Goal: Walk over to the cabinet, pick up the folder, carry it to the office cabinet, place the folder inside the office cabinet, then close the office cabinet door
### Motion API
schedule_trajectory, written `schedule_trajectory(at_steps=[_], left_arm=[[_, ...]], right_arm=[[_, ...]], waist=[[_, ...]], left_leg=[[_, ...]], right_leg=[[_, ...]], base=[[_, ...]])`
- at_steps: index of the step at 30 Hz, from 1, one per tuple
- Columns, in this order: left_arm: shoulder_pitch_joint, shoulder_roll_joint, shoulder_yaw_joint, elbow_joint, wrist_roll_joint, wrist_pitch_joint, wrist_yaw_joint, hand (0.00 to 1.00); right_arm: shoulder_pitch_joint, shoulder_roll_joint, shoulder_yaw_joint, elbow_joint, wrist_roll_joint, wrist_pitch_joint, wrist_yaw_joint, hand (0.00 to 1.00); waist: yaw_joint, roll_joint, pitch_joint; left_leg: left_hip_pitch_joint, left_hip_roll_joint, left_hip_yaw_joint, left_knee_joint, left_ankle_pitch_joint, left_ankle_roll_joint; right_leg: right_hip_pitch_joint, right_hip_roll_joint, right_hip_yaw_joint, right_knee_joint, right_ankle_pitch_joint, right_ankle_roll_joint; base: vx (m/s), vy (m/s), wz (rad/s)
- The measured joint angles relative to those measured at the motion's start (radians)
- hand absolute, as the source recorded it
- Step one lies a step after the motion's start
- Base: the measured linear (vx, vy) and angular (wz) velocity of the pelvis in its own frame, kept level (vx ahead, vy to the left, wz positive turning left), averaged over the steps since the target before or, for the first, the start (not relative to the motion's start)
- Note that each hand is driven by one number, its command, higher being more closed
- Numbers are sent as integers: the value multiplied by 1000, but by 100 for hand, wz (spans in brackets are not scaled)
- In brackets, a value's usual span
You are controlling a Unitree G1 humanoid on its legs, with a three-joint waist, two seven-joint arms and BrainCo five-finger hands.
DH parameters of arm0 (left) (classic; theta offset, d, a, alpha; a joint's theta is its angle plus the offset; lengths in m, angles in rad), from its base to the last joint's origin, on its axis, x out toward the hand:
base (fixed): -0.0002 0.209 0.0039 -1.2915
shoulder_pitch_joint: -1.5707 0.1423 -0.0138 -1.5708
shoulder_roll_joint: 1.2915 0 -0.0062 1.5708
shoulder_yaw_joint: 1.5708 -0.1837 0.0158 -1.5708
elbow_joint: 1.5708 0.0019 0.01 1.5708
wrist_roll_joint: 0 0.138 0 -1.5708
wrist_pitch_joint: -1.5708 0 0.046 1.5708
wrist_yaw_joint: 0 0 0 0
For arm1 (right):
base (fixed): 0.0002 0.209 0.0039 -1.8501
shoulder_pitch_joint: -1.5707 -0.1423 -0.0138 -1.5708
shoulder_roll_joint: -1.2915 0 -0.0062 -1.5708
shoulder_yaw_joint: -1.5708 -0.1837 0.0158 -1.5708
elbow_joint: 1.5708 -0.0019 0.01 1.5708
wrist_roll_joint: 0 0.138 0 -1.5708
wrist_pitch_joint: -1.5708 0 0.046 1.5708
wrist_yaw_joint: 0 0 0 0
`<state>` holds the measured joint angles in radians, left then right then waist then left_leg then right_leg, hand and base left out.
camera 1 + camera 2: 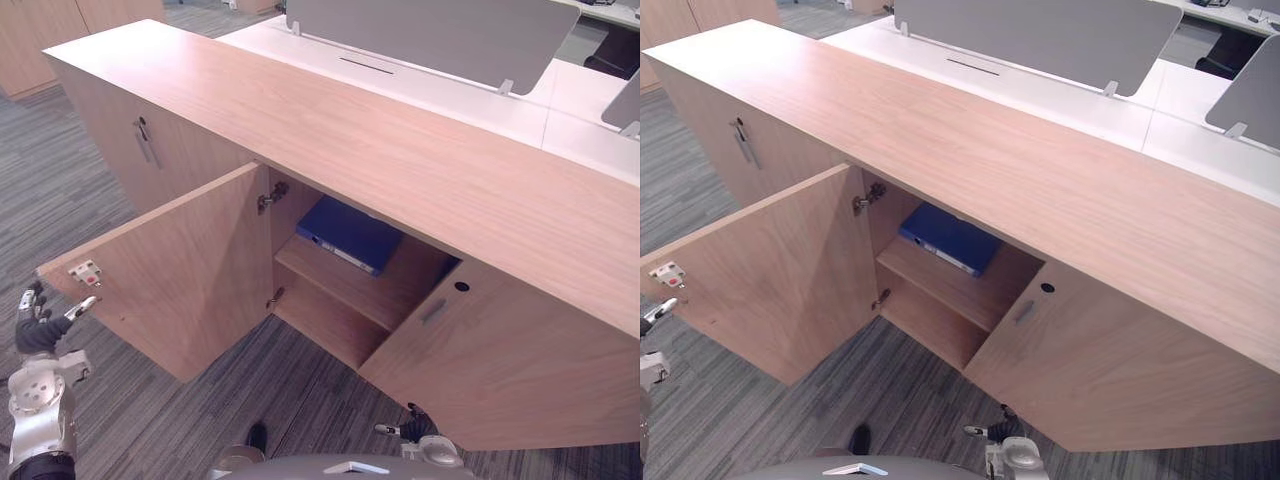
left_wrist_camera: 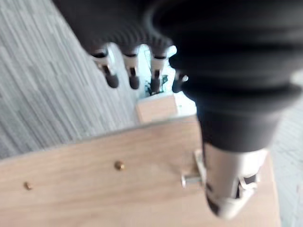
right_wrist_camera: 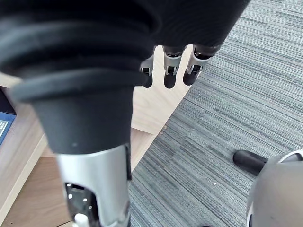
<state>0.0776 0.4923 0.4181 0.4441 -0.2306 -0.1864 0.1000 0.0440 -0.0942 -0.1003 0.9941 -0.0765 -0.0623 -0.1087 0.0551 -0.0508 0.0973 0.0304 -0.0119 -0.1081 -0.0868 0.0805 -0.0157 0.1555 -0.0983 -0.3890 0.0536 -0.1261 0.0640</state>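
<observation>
Where the folder sits: the flat blue ring-binder folder point(image 1: 350, 232) is lying on the upper wooden shelf point(image 1: 345, 288) inside the long, low, light-wood office cabinet point(image 1: 400, 140). It's pushed toward the shelf's back edge, with the side carrying the pale label facing out. Neither hand is on it.
Open door: the wood-veneer door point(image 1: 180, 270) on the left of that compartment is swung right out over the floor, so the inside is in plain view. There are two metal hinges point(image 1: 270, 198) on its cabinet side and a small white catch with a red bit point(image 1: 85, 271) near the top corner of its free edge.
Left hand: the left hand point(image 1: 40, 333) is just beside the door's free edge, below the catch. In its wrist view the fingers point(image 2: 111, 78) are loose and fairly straight past the door's edge, holding nothing. Honestly can't tell if the thumb is touching the wood.
Right hand: the right hand point(image 1: 415, 428) is low, near the bottom edge of the shut door. Its fingers point(image 3: 169, 78) point down, relaxed and empty.
Shut door: the matching wooden door point(image 1: 500, 370) on the right of the opening is closed and has a slim metal handle point(image 1: 434, 311) and a round dark lock point(image 1: 461, 286).
Around it: grey striped carpet point(image 1: 60, 200) covers the floor, and a white desk point(image 1: 560, 110) with a grey divider screen point(image 1: 430, 35) runs along the cabinet's back edge.
</observation>
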Motion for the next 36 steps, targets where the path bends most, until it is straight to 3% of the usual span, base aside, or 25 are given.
schedule_trajectory(at_steps=[14,20,28,36], left_arm=[[11,-10,-64,-22,18,7,9,0],[94,-106,-80,-121,17,10,9,0],[280,-255,-227,-241,9,12,-7,0],[348,-304,-374,-247,-42,23,-80,0]], right_arm=[[5,3,0,1,-9,0,1,0],[21,4,-1,1,-10,1,12,0],[33,8,-1,1,-10,1,17,0],[45,6,3,-38,-10,1,24,0]], waist=[[3,5,5],[7,4,4],[27,8,5],[19,39,3]], left_leg=[[6,9,44,0,-7,-7],[5,1,52,0,-6,-6],[14,4,77,0,4,7],[23,12,120,0,4,5]], right_leg=[[-16,1,51,-1,10,-4],[-18,-4,59,-4,16,2],[-20,-5,86,-8,35,3],[-39,3,157,-9,44,13]], base=[[-30,-7,-8],[-29,6,-3],[-47,2,-8],[-89,10,-14]])
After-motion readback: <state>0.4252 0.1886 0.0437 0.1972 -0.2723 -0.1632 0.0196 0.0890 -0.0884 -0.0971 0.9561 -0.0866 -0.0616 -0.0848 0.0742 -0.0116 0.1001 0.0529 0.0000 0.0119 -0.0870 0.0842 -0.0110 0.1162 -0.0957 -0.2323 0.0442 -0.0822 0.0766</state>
